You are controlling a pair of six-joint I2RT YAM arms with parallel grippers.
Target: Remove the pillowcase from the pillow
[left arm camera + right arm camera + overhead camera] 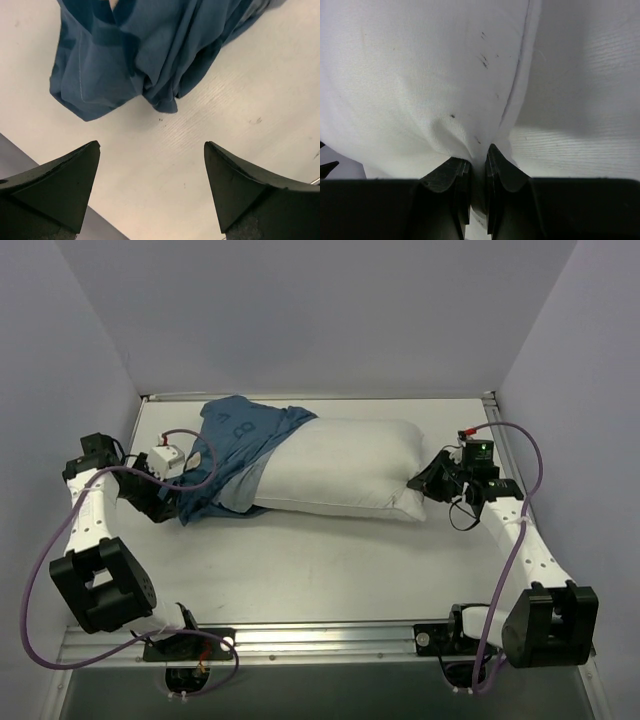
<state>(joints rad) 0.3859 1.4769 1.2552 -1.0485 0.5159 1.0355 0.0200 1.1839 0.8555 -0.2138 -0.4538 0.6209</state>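
My left gripper [151, 145]: fingers spread wide, holding nothing and touching nothing, over bare table [215, 125].
Ahead of my left fingertips: the bunched end of the pillowcase [140, 55], near but apart from both tips.
My right gripper [477, 150]: jaws narrowed almost together, pinching a fold of the pillow [420, 75] beside its seam.
Where that grip sits: at the pillow's right end, near its front corner.
Pillowcase: dark blue, crumpled at the far-left part of the table and draped over the pillow's left end only.
Pillow: white, lying lengthways across the middle of the table, most of it bare.
Edges: the table's left edge runs close beside my left fingers; walls stand at the left, right and far sides.
Open room: a broad strip of bare tabletop between the pillow and the near rail.
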